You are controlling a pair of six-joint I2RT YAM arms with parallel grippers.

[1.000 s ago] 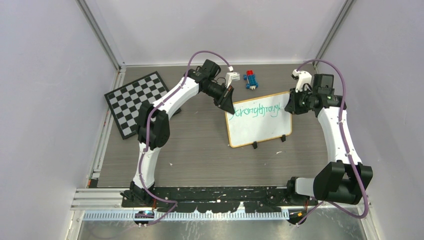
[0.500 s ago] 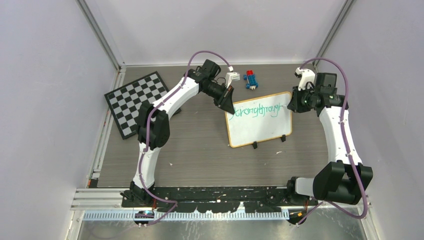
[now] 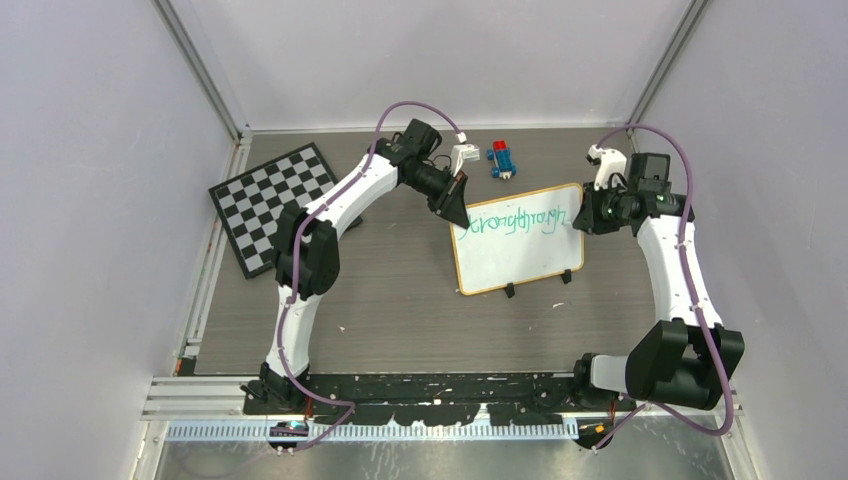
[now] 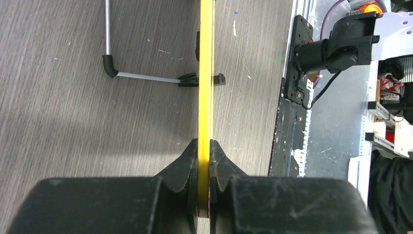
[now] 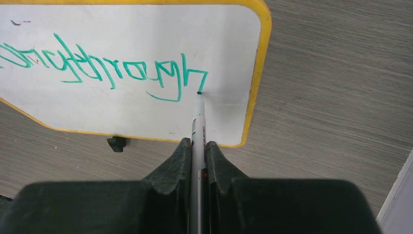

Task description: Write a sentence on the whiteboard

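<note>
My left pincer [image 4: 204, 148] is shut on the edge of the whiteboard [image 3: 520, 258], propped mid-table. My right pincer [image 5: 197, 146], clamped on the marker [image 5: 198, 114], has shifted slightly. Its tip now rests where the sentence [image 5: 122, 68] ends (more words remain, I judge).

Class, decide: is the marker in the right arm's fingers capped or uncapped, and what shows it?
Uncapped: the marker shows a bare dark tip, set against the whiteboard where the green sentence ends.
</note>
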